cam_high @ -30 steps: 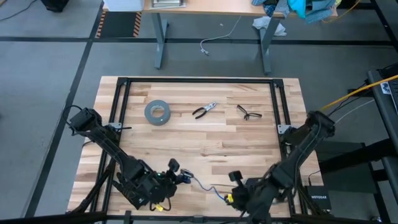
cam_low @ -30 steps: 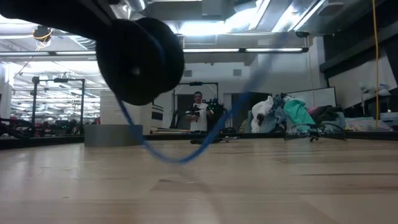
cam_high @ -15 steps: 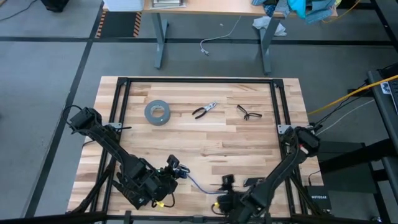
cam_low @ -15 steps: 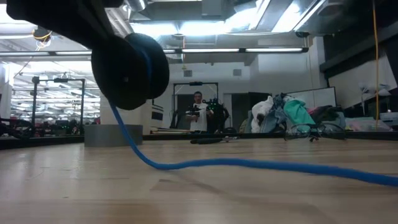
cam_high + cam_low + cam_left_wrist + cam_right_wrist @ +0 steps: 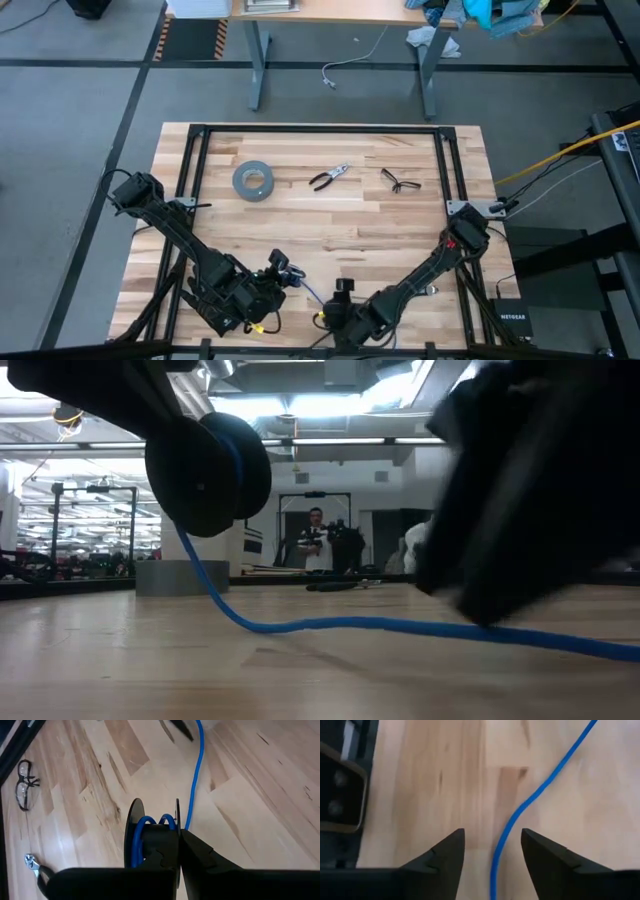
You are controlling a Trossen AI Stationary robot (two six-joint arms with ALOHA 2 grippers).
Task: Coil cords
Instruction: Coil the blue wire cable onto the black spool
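While most of it is wound on a small black spool, the blue cord (image 5: pixel 192 775) has a loose length trailing off across the wood, so it's only partly coiled. That spool (image 5: pixel 207 475) sits near the front edge of the desk (image 5: pixel 330 215), held up off the surface, with the cord hanging from it and then lying flat across the boards in the low view. From the left wrist camera the left end effector (image 5: pixel 178 851) looks clamped on the spool, blue turns showing between the two discs. Just beside it toward the middle of the front edge is the right end effector (image 5: pixel 492 847), fingers spread apart with the loose cord running between them on the desk, not touching either one as far as I can see. Well away, toward the back, are a grey tape roll (image 5: pixel 253 181), a pair of pliers (image 5: pixel 328 177) and safety glasses (image 5: pixel 400 181) in a row. A person (image 5: pixel 317 540) stands in the room behind.
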